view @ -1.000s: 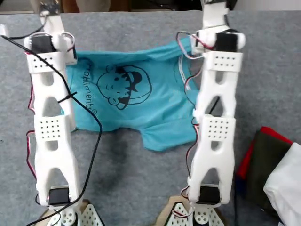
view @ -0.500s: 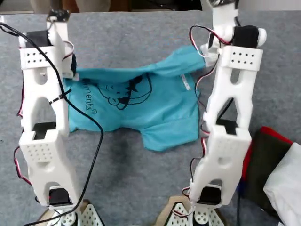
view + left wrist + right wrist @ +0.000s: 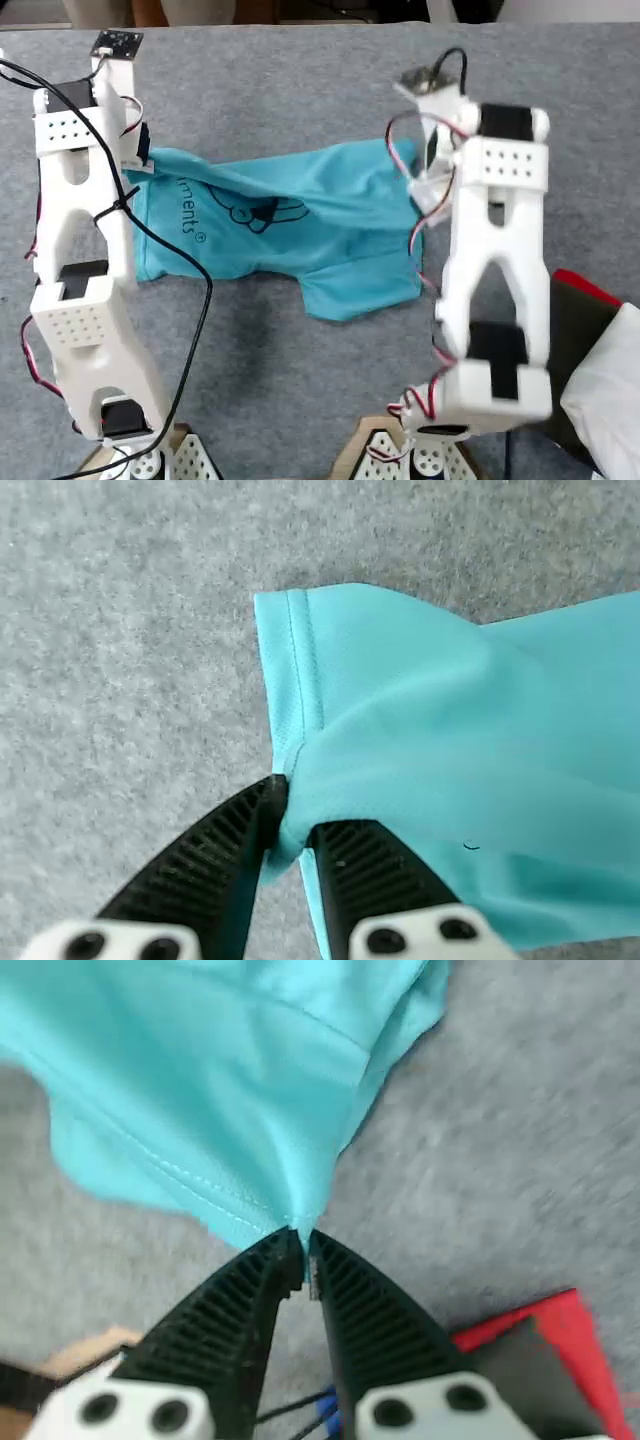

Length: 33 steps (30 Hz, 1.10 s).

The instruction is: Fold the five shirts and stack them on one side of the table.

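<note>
A teal shirt (image 3: 300,225) with a dark cartoon print lies across the middle of the grey table, its far edge lifted and folded toward the near side. My left gripper (image 3: 290,798) is shut on the shirt's hemmed corner (image 3: 290,680) at the left end (image 3: 150,165). At the right end, my right gripper (image 3: 303,1245) is pinched shut on the teal shirt's edge (image 3: 250,1080), near the collar side (image 3: 415,180). The cloth lies slack between both grippers.
At the right front lie more folded garments: a dark one (image 3: 570,340) with a red one (image 3: 590,290) beneath and a white one (image 3: 610,400). The red corner (image 3: 540,1330) appears beyond the right gripper. Grey tabletop (image 3: 280,80) lies open at the back.
Both grippers have pulled the shirt's far edge toward the near side, folding it over the print. The arms have drawn back.
</note>
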Tool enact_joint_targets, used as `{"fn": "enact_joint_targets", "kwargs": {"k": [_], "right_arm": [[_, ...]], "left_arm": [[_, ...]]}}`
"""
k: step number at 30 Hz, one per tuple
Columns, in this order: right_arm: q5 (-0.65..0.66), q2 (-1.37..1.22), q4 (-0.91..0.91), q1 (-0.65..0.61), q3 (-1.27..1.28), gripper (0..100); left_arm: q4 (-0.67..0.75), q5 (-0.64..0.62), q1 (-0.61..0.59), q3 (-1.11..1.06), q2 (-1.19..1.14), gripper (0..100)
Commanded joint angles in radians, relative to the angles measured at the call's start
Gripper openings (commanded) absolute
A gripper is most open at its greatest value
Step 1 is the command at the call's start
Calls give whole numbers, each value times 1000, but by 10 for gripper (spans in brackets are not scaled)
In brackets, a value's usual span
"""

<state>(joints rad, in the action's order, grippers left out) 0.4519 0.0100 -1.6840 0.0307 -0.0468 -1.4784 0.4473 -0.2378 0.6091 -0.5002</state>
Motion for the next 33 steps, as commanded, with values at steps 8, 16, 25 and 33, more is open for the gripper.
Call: {"fn": "enact_joint_targets", "kwargs": {"k": [8,16,25,33], "right_arm": [[44,386,129,-10,550,5],[101,412,126,99,651,5],[126,415,121,102,622,5],[152,417,72,21,590,5]], "left_arm": [[-72,95,-3,-153,73,18],[-75,152,-72,-281,73,18],[-77,253,-114,-348,74,18],[-169,327,-109,-341,128,18]]}}
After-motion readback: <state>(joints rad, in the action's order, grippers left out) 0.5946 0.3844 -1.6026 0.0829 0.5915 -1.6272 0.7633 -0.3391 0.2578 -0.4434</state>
